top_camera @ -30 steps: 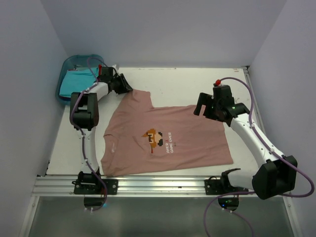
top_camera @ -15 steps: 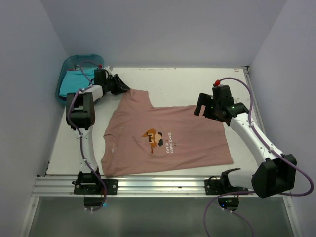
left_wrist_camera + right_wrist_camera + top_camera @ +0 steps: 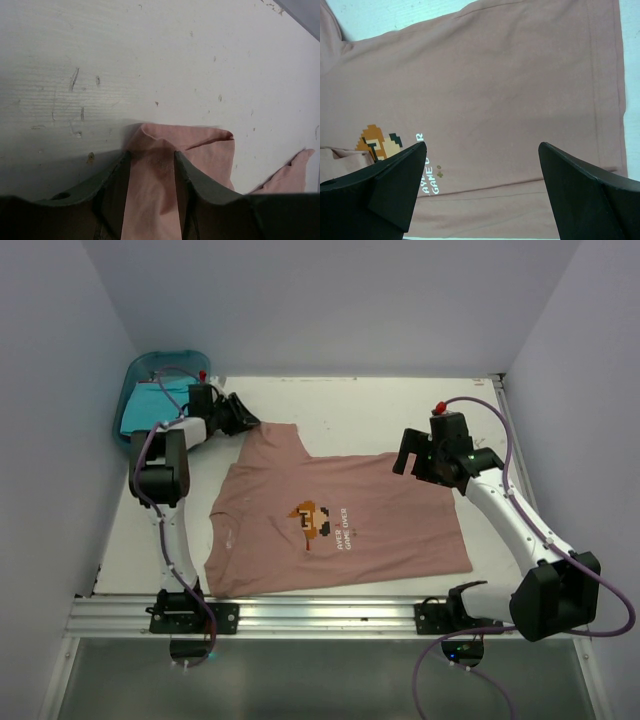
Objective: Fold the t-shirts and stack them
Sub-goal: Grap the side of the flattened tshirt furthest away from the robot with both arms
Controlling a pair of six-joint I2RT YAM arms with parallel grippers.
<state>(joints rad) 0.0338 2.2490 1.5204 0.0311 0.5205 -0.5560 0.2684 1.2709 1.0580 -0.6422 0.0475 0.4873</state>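
Our left arm (image 3: pixel 165 462) reaches to the far left side, bent sharply at the elbow. Its gripper (image 3: pixel 240 416) is low and partly open, with the fingers (image 3: pixel 112 187) around a fold of the pink t-shirt (image 3: pixel 340 525). Our right arm (image 3: pixel 510 515) stretches forward on the right. Its gripper (image 3: pixel 408 453) hovers with the fingers (image 3: pixel 395 185) spread wide apart.
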